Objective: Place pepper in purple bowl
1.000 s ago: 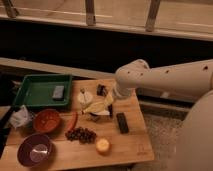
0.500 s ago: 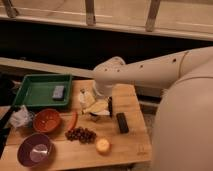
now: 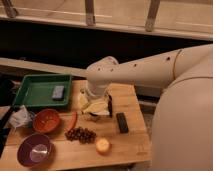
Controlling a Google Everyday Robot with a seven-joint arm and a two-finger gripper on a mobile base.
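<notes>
Slim curved red pepper beside tool

Grapes, orange bowl crowd pepper near claw.

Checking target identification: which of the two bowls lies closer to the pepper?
The orange bowl, right beside the pepper; the purple bowl sits farther off, nearer the camera. The gripper hangs near the pepper.

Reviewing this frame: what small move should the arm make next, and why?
Probably shift the hand toward the orange bowl until it sits above the pepper. The hand hangs open over the middle of the table, holding nothing. The pepper lies apart from it, between the orange bowl and the grapes, and the purple bowl has no pepper in it.
</notes>
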